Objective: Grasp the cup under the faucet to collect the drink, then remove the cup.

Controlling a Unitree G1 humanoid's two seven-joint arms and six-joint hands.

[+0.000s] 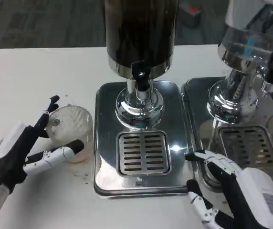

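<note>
White table (26, 71) — grey carpet (41, 21) behind — bears two steel dispenser bases (103, 138).

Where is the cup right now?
In the head view the clear cup sits on the white table at the picture's left, beside the dispenser's metal tray, with the left hand around it, not under the faucet.

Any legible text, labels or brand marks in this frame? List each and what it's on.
Nothing readable.
Label on the back of the right hand: lines of print, too small and blurred to read.
Dark drink dispenser, its faucet and the steel drip tray: no markings seen.
Clear cup in the left hand: no print seen.
Second dispenser: a blue patch, not legible as text.
</note>
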